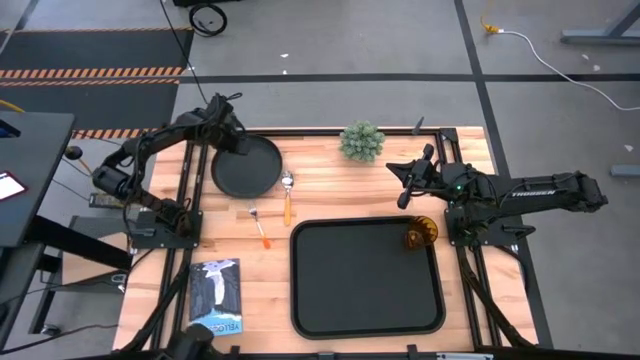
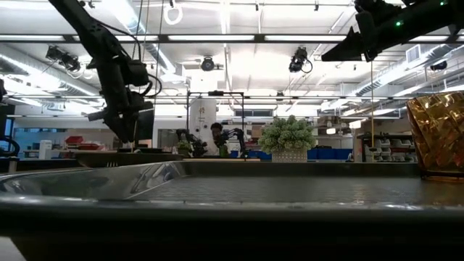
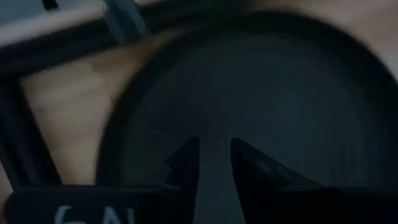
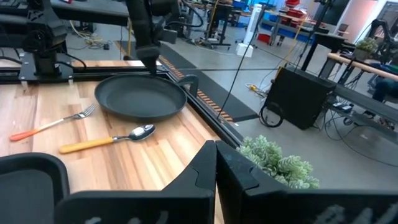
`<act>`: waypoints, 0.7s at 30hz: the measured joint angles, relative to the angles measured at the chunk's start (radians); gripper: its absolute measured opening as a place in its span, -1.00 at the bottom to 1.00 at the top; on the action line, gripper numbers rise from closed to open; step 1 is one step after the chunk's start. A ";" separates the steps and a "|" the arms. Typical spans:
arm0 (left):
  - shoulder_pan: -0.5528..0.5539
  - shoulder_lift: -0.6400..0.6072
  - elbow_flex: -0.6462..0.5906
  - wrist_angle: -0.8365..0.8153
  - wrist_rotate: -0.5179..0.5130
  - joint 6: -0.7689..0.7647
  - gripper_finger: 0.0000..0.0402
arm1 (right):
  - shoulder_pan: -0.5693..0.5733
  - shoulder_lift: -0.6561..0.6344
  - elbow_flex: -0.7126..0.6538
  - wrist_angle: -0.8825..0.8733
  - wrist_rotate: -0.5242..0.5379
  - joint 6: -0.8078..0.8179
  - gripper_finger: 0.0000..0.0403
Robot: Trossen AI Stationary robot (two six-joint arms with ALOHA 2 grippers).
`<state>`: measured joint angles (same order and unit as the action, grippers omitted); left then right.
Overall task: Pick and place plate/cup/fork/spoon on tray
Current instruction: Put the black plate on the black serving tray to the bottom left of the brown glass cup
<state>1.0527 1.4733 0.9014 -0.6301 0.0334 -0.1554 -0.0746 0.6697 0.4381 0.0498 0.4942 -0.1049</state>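
The round black plate lies flat on the wooden table at the far left. My left gripper stands just above its far left rim, fingers pointing down and a narrow gap apart, with the plate's inside below them. The spoon and the fork lie on the wood between the plate and the black tray. The amber cup stands in the tray's far right corner. My right gripper is shut and empty, raised above the table beyond the cup.
A small potted plant stands at the table's far edge, close to my right gripper. A booklet lies at the near left. Most of the tray's floor is bare. Metal frame rails run along the table's left and right edges.
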 joint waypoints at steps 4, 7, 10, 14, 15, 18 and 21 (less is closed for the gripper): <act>-0.064 -0.008 0.002 -0.138 0.004 -0.010 -0.50 | 0.000 0.000 0.000 -0.001 0.000 0.010 -0.96; -0.121 -0.008 0.002 -0.241 -0.001 -0.005 -0.50 | 0.000 0.000 0.000 -0.001 0.000 0.024 -0.96; -0.178 -0.008 0.001 -0.321 -0.029 -0.037 -0.50 | 0.000 0.000 0.000 -0.001 0.000 0.026 -0.96; -0.248 -0.008 0.001 -0.370 -0.092 -0.100 -0.50 | 0.000 0.000 0.000 -0.001 0.000 0.026 -0.96; -0.263 -0.008 0.001 -0.374 -0.126 -0.118 -0.50 | 0.000 0.000 0.000 -0.001 -0.003 0.027 -0.96; -0.293 -0.008 0.001 -0.381 -0.255 -0.162 -0.51 | 0.000 0.000 0.000 0.000 -0.025 0.027 -0.96; -0.276 -0.008 0.001 -0.346 -0.300 -0.175 -0.55 | 0.000 0.000 0.000 0.000 -0.044 0.028 -0.96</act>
<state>0.7768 1.4658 0.9028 -0.9758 -0.2662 -0.3300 -0.0743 0.6697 0.4381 0.0494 0.4498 -0.0772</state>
